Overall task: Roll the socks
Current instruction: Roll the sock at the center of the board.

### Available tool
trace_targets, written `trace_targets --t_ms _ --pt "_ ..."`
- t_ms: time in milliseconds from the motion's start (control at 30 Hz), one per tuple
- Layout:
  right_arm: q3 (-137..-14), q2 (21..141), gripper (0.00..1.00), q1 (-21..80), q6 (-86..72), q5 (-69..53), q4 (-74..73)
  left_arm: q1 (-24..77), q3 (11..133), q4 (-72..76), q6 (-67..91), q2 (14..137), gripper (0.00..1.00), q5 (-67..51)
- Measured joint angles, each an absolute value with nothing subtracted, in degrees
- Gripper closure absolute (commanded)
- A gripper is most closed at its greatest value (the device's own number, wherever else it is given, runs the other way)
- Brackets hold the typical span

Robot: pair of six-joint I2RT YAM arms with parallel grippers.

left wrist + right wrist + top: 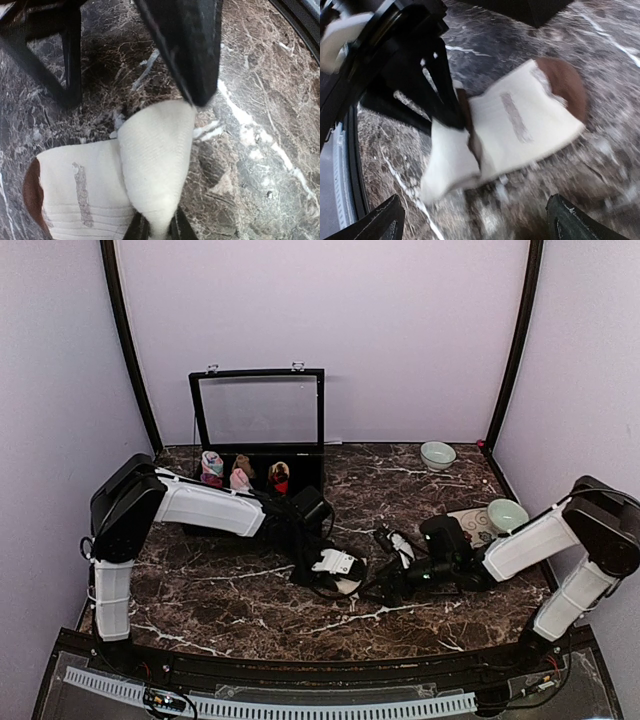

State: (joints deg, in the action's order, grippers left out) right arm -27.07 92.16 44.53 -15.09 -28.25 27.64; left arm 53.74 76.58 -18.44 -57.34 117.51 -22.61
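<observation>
Marble in dark brown with white veins makes up the table (230, 610), glossy and hard under everything on it. Near its middle lies the cream sock (100, 190), soft ribbed knit with a rounded brown toe (30, 192) and a faded grey strip printed along the sole. One end of the sock is folded up into a smooth, rounded hump, and the left gripper (170, 165) is clamped on that fold, the flat black fingers pressing the fabric from both sides so the jaws stand narrow with cloth between them. The rest of the sock lies flat on the marble, toe pointing away from the fold. The right gripper (477, 220) hovers just beside the sock with its jaws spread wide, the two dark wedge-shaped fingertips far apart and holding nothing; its view is blurred. At the back of the table stands a black box (305, 475) with a clear-paned lid raised upright, and rolled sock bundles (212, 468) in pink, tan and red sit inside. A pale green glazed bowl (437, 454) rests at the back right, and a second bowl (506, 514) of the same kind sits nearer the right arm
</observation>
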Motion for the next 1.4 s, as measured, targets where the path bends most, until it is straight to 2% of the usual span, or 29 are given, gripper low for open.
trace_targets --t_ms 200,333,433,600,700,833,933,1133,1267,1400 --pt "-19.73 78.37 0.01 46.09 -15.55 -16.10 26.59 51.53 81.12 -25.47 -55.88 120.40 1.00 -29.52" --pt "-17.10 73.41 0.01 46.48 -18.09 -12.73 31.40 50.89 84.36 -29.47 -55.88 122.45 0.99 -31.81" --pt "-17.76 76.64 0.01 46.48 -23.14 -11.97 33.52 50.52 87.18 -32.77 -55.86 124.18 0.99 -33.39" --pt "-28.97 90.87 0.01 46.41 -24.01 -14.74 27.70 50.09 91.18 -37.60 -55.88 126.69 0.99 -35.38" --pt "-25.34 83.55 0.01 47.29 -23.57 -10.63 27.97 49.98 92.14 -38.92 -55.88 127.35 0.99 -36.03" --pt "-21.65 65.30 0.01 50.46 -23.55 -0.71 23.46 49.78 92.44 -40.49 -55.81 127.79 0.99 -37.60" --pt "-16.45 52.49 0.01 50.76 -29.69 4.03 29.69 49.80 93.03 -41.65 -55.66 128.16 0.99 -38.17" --pt "-12.23 52.07 0.01 53.58 -27.70 4.19 30.48 49.82 95.64 -45.63 -55.22 129.95 0.98 -40.07" --pt "-7.27 50.57 0.01 61.28 -18.76 4.34 31.68 49.82 99.11 -50.28 -55.05 132.40 0.98 -42.19" --pt "-6.92 50.09 0.00 63.83 -10.98 4.12 30.06 49.82 101.36 -54.06 -54.96 134.28 0.98 -44.31"
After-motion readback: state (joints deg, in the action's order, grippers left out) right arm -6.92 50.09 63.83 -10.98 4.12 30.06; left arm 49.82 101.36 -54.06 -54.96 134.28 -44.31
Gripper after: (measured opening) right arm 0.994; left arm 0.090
